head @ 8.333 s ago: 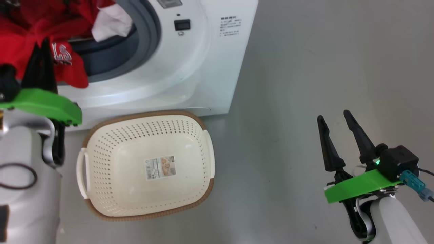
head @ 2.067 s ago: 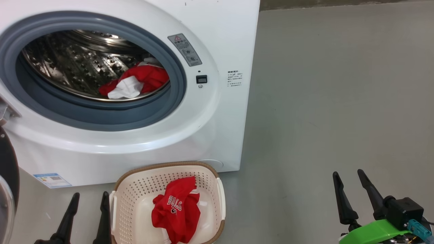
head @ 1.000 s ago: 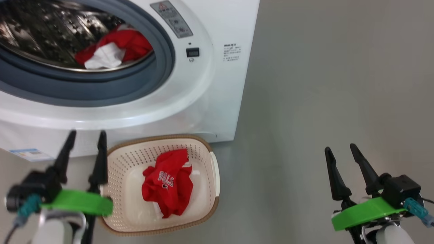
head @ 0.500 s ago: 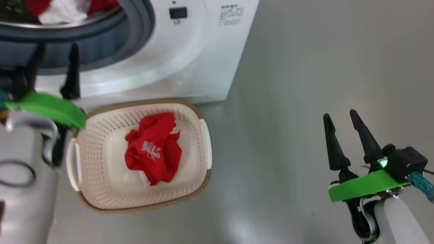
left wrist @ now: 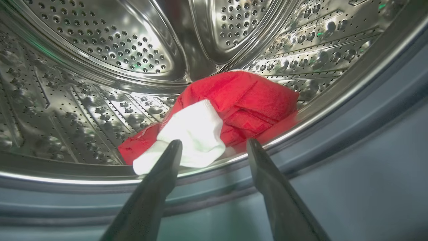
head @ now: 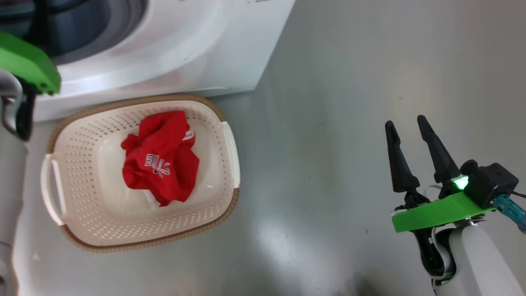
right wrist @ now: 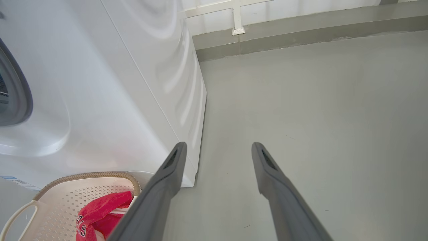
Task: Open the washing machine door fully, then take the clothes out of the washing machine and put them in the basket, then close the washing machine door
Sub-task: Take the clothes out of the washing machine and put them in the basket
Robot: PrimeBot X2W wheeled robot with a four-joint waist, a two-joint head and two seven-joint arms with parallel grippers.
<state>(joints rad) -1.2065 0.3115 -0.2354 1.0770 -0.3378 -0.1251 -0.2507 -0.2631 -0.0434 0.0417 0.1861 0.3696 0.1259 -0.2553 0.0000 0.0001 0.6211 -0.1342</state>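
Left gripper (left wrist: 213, 142), jaws wide and empty, faces red-and-white clothes (left wrist: 240, 97) inside the washing machine (head: 197, 49). A red jersey (head: 160, 158) lies in the basket (head: 135, 246) before it (right gripper (head: 404, 120) jaws wide too).

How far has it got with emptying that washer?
Done: one red jersey lies in the basket. In hand: the left gripper, open, points into the drum at a red and white bundle, not yet gripped. The right gripper hangs open over the floor. Left: move that bundle to the basket, then shut the door.
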